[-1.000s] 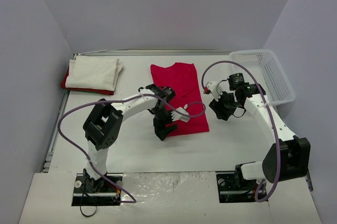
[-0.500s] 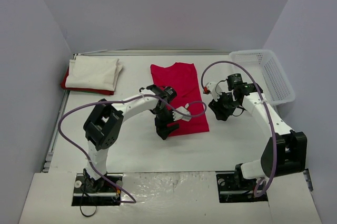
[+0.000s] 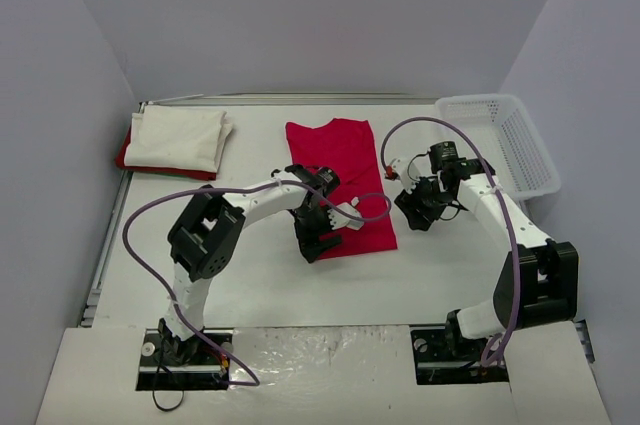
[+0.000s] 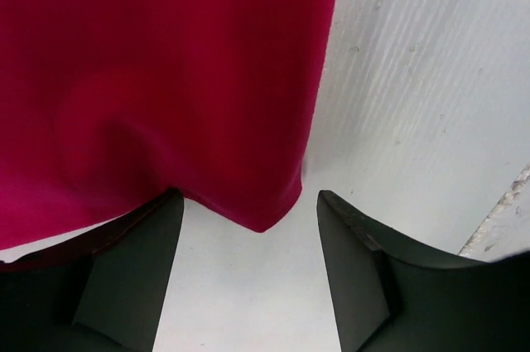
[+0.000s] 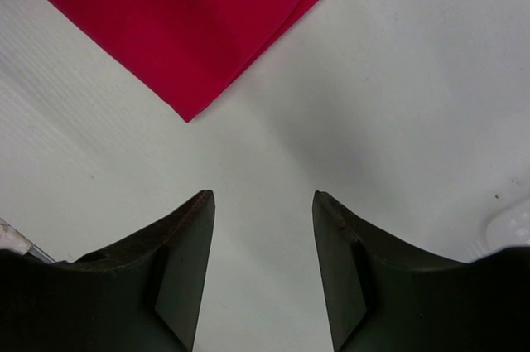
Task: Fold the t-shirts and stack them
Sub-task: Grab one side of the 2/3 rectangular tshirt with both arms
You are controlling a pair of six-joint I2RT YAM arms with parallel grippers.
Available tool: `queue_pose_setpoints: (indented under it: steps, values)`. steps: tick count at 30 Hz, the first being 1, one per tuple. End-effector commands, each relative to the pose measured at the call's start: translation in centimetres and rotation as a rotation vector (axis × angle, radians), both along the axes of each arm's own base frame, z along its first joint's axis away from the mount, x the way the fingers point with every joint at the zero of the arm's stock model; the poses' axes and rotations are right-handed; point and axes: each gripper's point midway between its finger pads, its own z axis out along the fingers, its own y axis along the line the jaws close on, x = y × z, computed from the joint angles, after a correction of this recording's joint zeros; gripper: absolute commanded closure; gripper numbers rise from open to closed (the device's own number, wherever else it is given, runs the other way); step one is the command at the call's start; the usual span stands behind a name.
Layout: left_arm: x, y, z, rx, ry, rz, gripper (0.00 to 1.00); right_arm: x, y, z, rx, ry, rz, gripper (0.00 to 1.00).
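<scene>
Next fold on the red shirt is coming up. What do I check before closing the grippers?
1. Left gripper open: ok.
2. Right gripper open: ok.
3. Red shirt corner lined up with the left gap: ok, it points between the fingers.
4. Shirt corner inside the right gap: not ok, it lies ahead and to the left, with only table between the fingers.
5. Left fingers clear of the cloth: cannot tell.
6. White shirt stack clear of both arms: ok.
</scene>
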Motion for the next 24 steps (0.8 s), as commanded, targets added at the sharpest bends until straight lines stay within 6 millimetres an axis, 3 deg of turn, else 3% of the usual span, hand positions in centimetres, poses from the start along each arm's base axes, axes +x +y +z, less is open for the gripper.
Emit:
queue_pose_setpoints:
  steps: [1,11,14,15,24]
  values:
    - [0.3,-0.1,-0.3,0.049,-0.010,0.020,0.36,-1.0,-0.1,-0.6,0.008,0.043,-0.012,0.53]
    - [-1.3,-1.0,-1.1,0.068,0.037,0.010,0.47,-1.0,-1.1,-0.5,-0.031,0.025,-0.024,0.52]
    - [-1.8,-0.9,-1.4,0.073,0.066,0.007,0.90,-1.2,-1.3,-0.7,-0.033,0.030,-0.029,0.52]
    - [-1.9,-1.0,-1.4,0.068,0.070,0.007,0.97,-1.3,-1.3,-0.7,-0.029,0.033,-0.027,0.52]
    - [-1.7,-0.5,-0.3,0.022,0.133,0.022,0.98,-1.3,-1.0,-1.3,-0.019,0.055,-0.029,0.52]
